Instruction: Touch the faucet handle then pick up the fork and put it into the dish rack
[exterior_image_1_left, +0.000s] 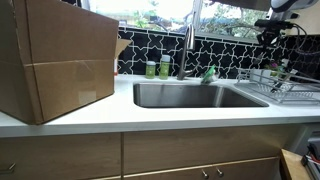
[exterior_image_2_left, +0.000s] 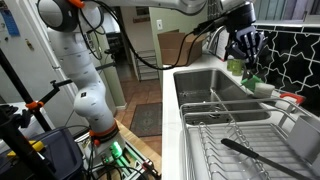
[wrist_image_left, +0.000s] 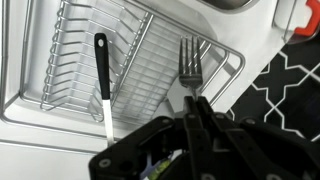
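Note:
In the wrist view my gripper (wrist_image_left: 192, 103) is shut on the handle of the silvery fork (wrist_image_left: 189, 60). The fork's tines point away over the near corner of the wire dish rack (wrist_image_left: 90, 60). In both exterior views the gripper (exterior_image_1_left: 283, 12) (exterior_image_2_left: 243, 42) hangs high above the rack (exterior_image_1_left: 285, 88) (exterior_image_2_left: 225, 140) at the sink's end. The tall chrome faucet (exterior_image_1_left: 187, 45) stands behind the sink. Its handle is too small to make out.
A black-and-white spatula (wrist_image_left: 101, 70) (exterior_image_2_left: 250, 152) lies in the rack. The steel sink (exterior_image_1_left: 190, 95) (exterior_image_2_left: 205, 85) lies beside the rack. Two green bottles (exterior_image_1_left: 157, 68) stand by the faucet. A large cardboard box (exterior_image_1_left: 55, 60) sits on the counter.

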